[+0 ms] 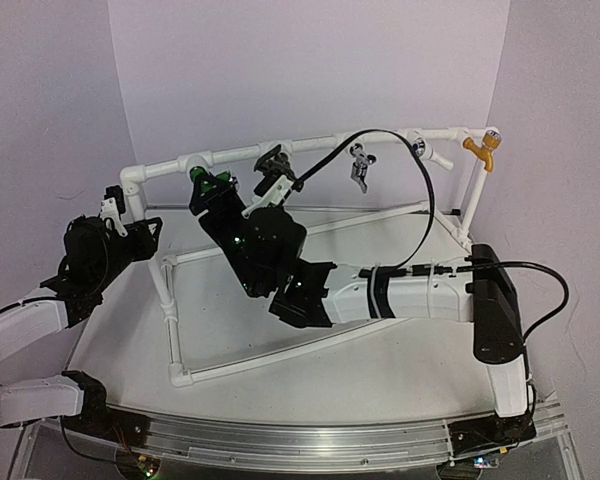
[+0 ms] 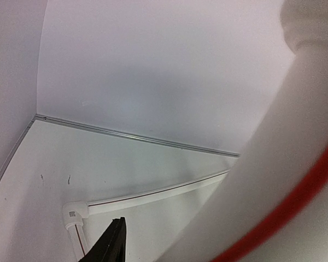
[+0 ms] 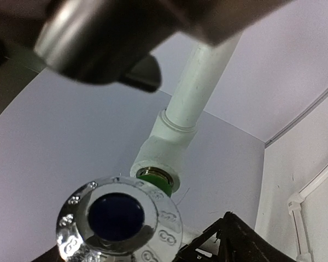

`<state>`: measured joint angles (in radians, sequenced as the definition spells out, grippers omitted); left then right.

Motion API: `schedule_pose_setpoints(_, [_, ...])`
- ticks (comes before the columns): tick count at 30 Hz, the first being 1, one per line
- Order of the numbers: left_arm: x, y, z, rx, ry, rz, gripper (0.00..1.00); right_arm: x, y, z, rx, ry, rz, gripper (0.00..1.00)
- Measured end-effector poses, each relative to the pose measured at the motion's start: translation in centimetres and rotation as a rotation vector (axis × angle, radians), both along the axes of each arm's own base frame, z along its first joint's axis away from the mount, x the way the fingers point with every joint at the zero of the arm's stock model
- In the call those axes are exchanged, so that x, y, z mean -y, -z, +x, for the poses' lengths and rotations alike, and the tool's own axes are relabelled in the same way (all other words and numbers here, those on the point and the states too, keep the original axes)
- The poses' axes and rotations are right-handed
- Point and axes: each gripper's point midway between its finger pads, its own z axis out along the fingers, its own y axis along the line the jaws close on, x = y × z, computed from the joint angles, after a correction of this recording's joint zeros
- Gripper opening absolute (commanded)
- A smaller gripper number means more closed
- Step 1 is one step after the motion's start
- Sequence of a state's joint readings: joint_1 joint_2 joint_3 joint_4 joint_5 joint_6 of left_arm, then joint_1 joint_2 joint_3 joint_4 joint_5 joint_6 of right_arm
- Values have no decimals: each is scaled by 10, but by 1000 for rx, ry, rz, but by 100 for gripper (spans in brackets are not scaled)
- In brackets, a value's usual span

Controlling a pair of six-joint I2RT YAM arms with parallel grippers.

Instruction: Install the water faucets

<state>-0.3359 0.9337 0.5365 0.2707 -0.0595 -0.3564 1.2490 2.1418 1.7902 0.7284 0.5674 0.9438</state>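
Close ahead of the right jaws, whose grip I cannot tell, the green faucet noses into the tee fitting, its axis running away from them; the left jaws, equally unreadable, sit farther off.

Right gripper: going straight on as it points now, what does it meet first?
The green faucet, chrome-capped end first, close ahead; behind it sits the white pipe fitting. Depth is unclear, so they may already be touching.
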Motion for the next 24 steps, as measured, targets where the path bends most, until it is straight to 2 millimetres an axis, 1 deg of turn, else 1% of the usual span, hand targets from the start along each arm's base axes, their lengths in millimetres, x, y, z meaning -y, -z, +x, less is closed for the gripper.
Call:
schedule_pose_setpoints(2, [0, 0, 0, 0, 0, 0, 0, 4, -2, 0, 12, 5, -17, 96])
schedule_pose_setpoints(3, [0, 0, 0, 0, 0, 1, 0, 6, -5, -1, 24, 3, -29, 98])
schedule_pose_setpoints(6, [0, 0, 0, -1, -1, 1, 0, 16, -13, -8, 63, -7, -75, 98])
schedule_pose_setpoints(10, [-1, 0, -1, -3, -3, 2, 0, 34, -22, -30, 117, -35, -140, 98])
schedule_pose_setpoints(14, [0, 1, -1, -4, -3, 2, 0, 50, -19, -61, 143, -80, -233, 98])
schedule_pose_setpoints(16, [0, 1, -1, -4, -3, 3, 0, 53, -12, -76, 174, -94, -335, 98])
schedule_pose_setpoints(19, [0, 1, -1, -4, -3, 3, 0, 56, 2, -97, 261, -110, -555, 98])
schedule_pose_setpoints(22, [0, 1, -1, -4, -3, 2, 0, 54, 13, -119, 451, -138, -841, 98])
schedule_pose_setpoints(24, [0, 1, -1, -4, -3, 2, 0, 52, 21, -131, 631, -132, -1080, 98])
